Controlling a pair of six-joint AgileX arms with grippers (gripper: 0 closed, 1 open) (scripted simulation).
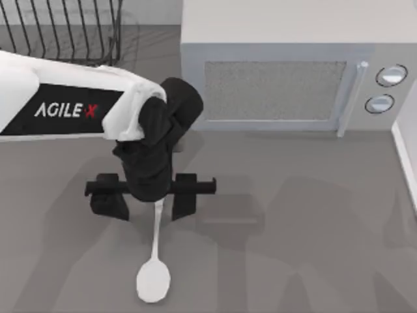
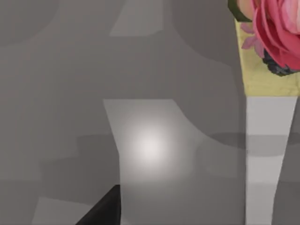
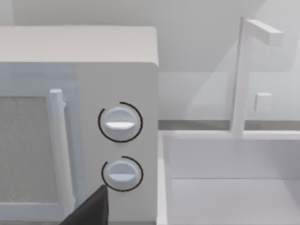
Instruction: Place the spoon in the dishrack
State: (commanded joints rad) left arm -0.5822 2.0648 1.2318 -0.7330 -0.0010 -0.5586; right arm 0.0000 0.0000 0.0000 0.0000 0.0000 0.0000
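Note:
The white spoon [image 1: 154, 264] lies on the grey table near the front edge, its oval bowl toward the front and its thin handle running back under my left gripper [image 1: 147, 207]. That gripper hangs open over the handle's far end, one black finger [image 1: 109, 202] on each side of it, well apart. The handle's end is hidden beneath the wrist in the top view. The black wire dishrack [image 1: 65, 32] stands at the back left corner, behind the left arm. A dark part of my right gripper [image 3: 89, 211] faces the microwave's knobs.
A grey microwave [image 1: 280, 85] fills the back middle and right, with two round knobs [image 3: 120, 123]. A white sink [image 3: 229, 178] with a tall faucet lies to its right. The spoon's handle end with a pink flower [image 2: 276, 28] on it shows in the left wrist view.

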